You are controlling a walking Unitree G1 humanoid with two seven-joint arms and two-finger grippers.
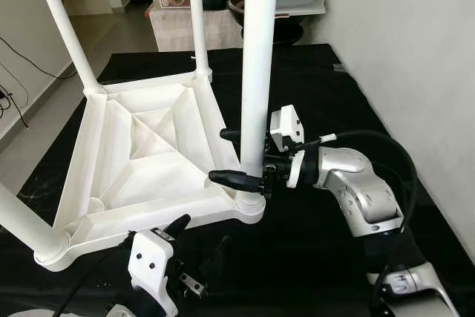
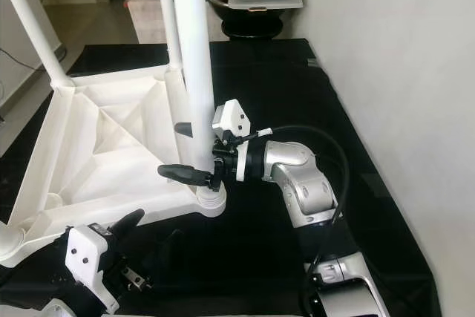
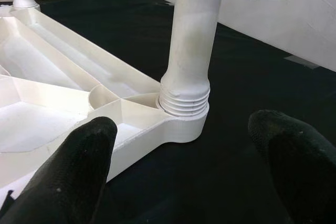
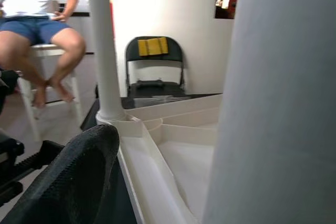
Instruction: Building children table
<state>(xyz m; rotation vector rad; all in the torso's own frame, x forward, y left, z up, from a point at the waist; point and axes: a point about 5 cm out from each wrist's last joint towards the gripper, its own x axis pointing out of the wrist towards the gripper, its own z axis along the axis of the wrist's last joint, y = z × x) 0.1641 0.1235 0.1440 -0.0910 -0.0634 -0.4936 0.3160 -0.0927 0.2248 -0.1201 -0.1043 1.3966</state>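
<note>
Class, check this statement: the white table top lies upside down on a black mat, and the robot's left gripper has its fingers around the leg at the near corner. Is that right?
Not quite. It is the right gripper whose fingers stand around the leg at the near corner, as the left eye view shows. The left gripper is lower, in front of the table top, open and holding nothing. The table top does lie upside down on the black mat.

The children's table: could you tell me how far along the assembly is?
Four legs stand in the upturned tabletop. In hand: the right gripper straddles the near-right leg, whose threads show above its socket. Left: seating it fully. The left gripper hovers open nearby.
</note>
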